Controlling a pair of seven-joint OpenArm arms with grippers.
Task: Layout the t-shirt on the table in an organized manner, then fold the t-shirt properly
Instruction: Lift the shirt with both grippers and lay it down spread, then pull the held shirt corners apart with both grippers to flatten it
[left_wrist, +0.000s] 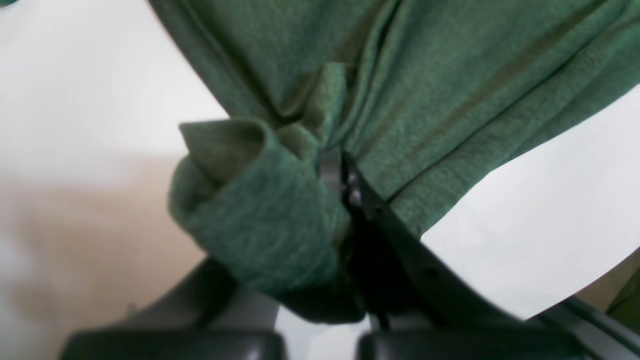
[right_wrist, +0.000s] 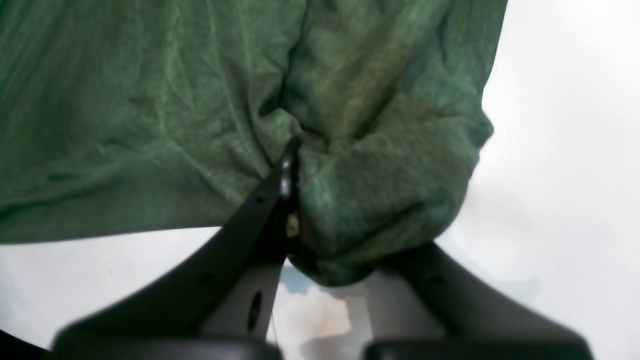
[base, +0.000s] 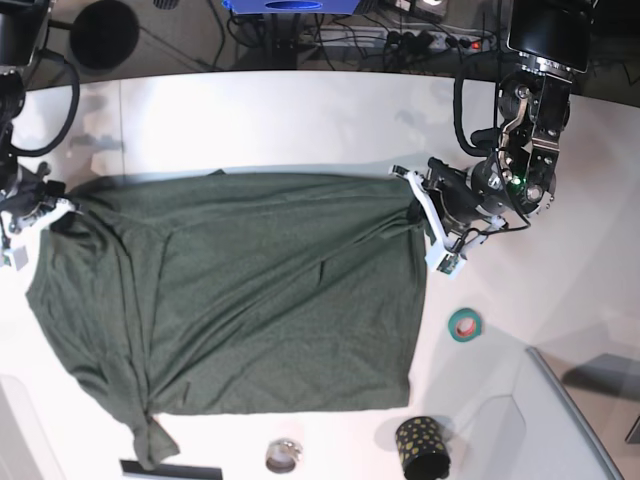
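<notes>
Spread flat over the white table (base: 300, 120) lies the t-shirt (base: 240, 290), top corners clenched in left end effector (base: 418, 190) and right end effector (base: 55, 208), with tape roll (base: 463, 324), dotted cup (base: 422, 447) nearby.

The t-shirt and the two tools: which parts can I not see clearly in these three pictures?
- Left wrist view: bunched t-shirt fabric covers one finger of the left tool.
- Right wrist view: a fold of cloth hides one finger of the right tool; the image is blurred.
- Base view: the shirt's lower left corner ends just short of the frame's bottom edge; the table beneath is covered.
</notes>
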